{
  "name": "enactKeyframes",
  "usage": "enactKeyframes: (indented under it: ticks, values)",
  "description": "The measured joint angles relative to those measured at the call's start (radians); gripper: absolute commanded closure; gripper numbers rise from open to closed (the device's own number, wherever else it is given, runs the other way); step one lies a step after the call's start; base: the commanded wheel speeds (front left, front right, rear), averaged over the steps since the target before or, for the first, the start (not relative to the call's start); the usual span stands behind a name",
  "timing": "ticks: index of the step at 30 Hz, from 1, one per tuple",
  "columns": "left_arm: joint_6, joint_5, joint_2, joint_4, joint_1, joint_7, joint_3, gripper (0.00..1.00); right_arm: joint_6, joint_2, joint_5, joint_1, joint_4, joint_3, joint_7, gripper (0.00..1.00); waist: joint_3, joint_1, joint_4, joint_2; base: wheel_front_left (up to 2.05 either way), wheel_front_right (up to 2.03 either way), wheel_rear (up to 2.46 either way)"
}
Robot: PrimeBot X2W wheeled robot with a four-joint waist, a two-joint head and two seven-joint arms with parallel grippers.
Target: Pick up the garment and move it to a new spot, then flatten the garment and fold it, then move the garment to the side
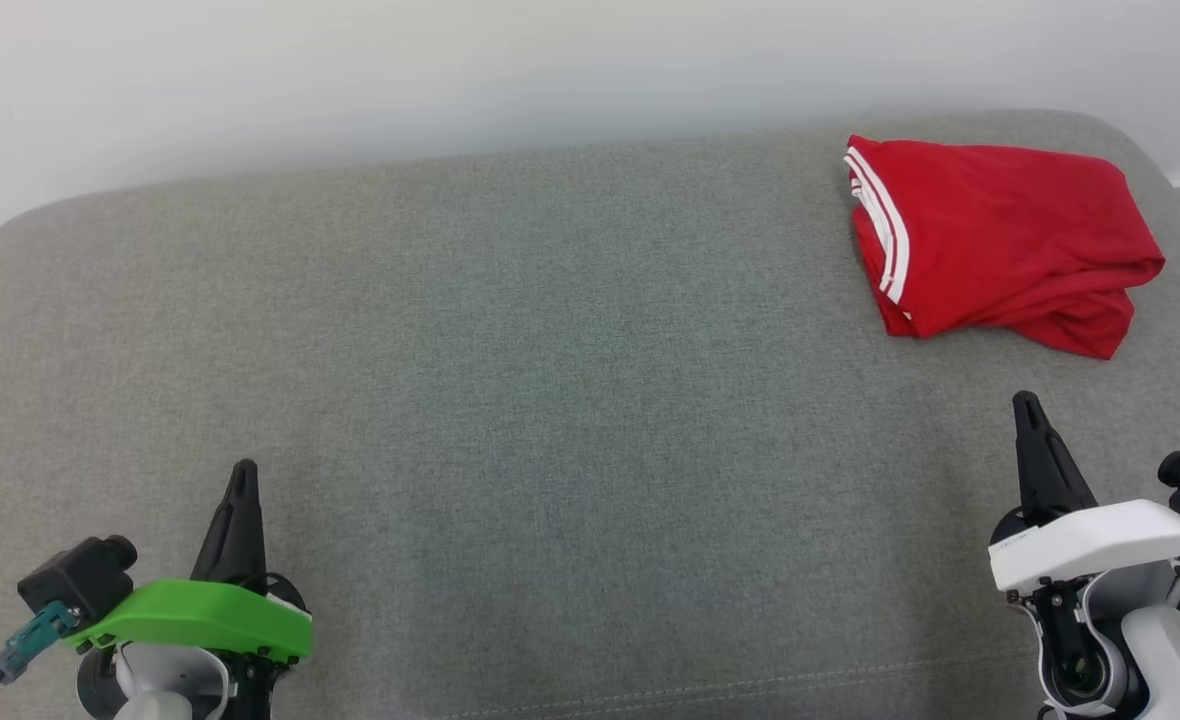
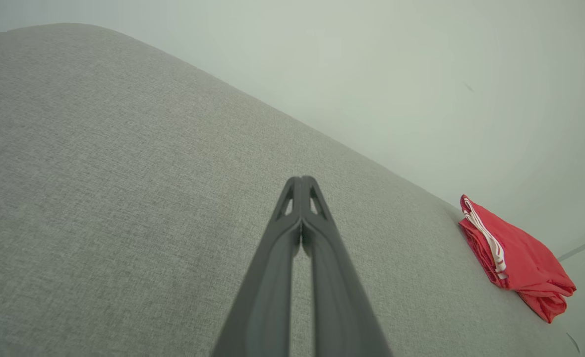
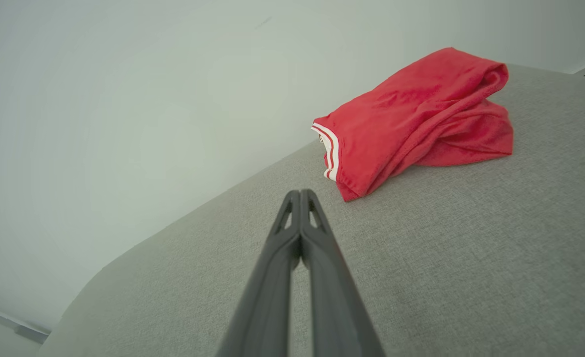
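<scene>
The red garment point(image 1: 1000, 240), trimmed with white stripes, lies as a compact, roughly folded bundle at the far right corner of the grey cushion point(image 1: 550, 330), well apart from the left arm. The left end effector point(image 1: 242, 485) sits low at the near left, its fingers pressed together on nothing. The right end effector point(image 1: 1030, 415) is likewise closed and empty, near the bundle but not touching it. This layout fits either a folded piece already set aside or a bundle waiting to be carried to a new spot (one moment cannot settle which). Either way, care looks the same: closed fingers should pass clear of the cloth so no layer drags, and any grasp should gather all layers together
</scene>
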Motion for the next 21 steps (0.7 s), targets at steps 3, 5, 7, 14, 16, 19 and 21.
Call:
enactKeyframes:
  ticks: [3, 5, 7, 14, 16, 19, 21]
  values:
    - [0.0, -0.024, 0.0, 0.001, 0.0, 0.012, 0.008, 1.0, 0.008, 0.002, 0.034, -0.001, 0.003, -0.01, 0.011, 1.0, -0.001, 0.0, 0.001, 0.0, 0.0, 0.0, 0.0]
    - [-0.001, -0.057, -0.001, 0.002, 0.0, 0.017, 0.012, 1.0, 0.008, 0.006, 0.061, -0.001, 0.006, -0.017, 0.017, 1.0, -0.002, 0.0, 0.002, 0.0, 0.0, 0.0, 0.0]
    - [-0.001, -0.076, -0.001, 0.004, 0.0, 0.025, 0.015, 1.0, 0.017, 0.008, 0.084, -0.002, 0.01, -0.025, 0.024, 1.0, -0.002, 0.0, 0.003, 0.0, 0.0, 0.0, 0.0]
    - [-0.001, -0.15, -0.002, 0.01, -0.001, 0.052, 0.032, 1.0, 0.029, 0.016, 0.171, -0.003, 0.02, -0.047, 0.049, 1.0, -0.005, 0.0, 0.006, 0.0, 0.0, 0.0, 0.0]
    - [-0.003, -0.184, -0.002, 0.012, -0.001, 0.058, 0.038, 1.0, 0.035, 0.018, 0.196, -0.003, 0.023, -0.054, 0.054, 1.0, -0.006, 0.0, 0.007, 0.0, 0.0, 0.0, 0.0]
    - [-0.009, -0.209, -0.004, 0.016, -0.001, 0.07, 0.043, 1.0, 0.04, 0.024, 0.234, -0.003, 0.027, -0.065, 0.064, 1.0, -0.007, 0.0, 0.008, 0.0, 0.0, 0.0, 0.0]
    - [-0.009, -0.253, -0.004, 0.019, -0.002, 0.079, 0.048, 1.0, 0.044, 0.032, 0.269, -0.004, 0.032, -0.073, 0.075, 1.0, -0.008, 0.0, 0.01, 0.0, 0.0, 0.0, 0.0]
